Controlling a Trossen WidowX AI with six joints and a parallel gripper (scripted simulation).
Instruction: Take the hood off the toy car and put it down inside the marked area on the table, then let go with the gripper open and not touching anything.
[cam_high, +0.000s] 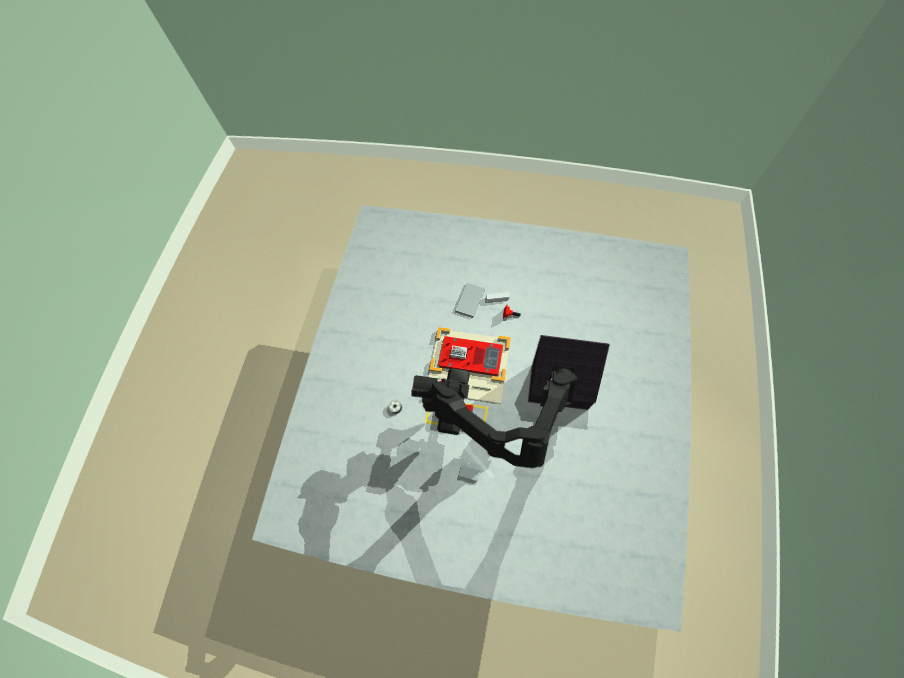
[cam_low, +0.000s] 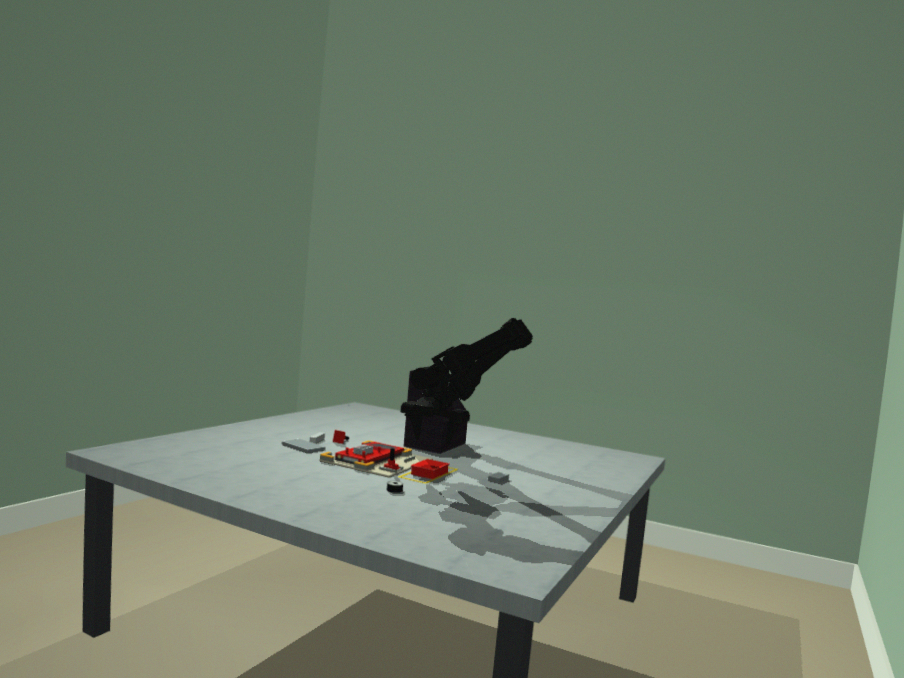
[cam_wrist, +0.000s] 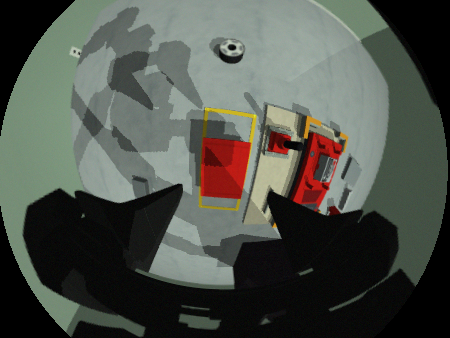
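Black gripper (cam_high: 451, 399) (cam_wrist: 226, 192), top view: hanging near frame centre, partly covering the yellow marked area (cam_high: 487, 414) (cam_low: 405, 478) (cam_wrist: 254, 131). Exterior view: red hood (cam_low: 429, 468) (cam_wrist: 225, 169) resting inside the yellow outline, lower centre. Wrist view: fingers standing wide open, holding nothing; hood lying mid-frame, beyond the fingertips.
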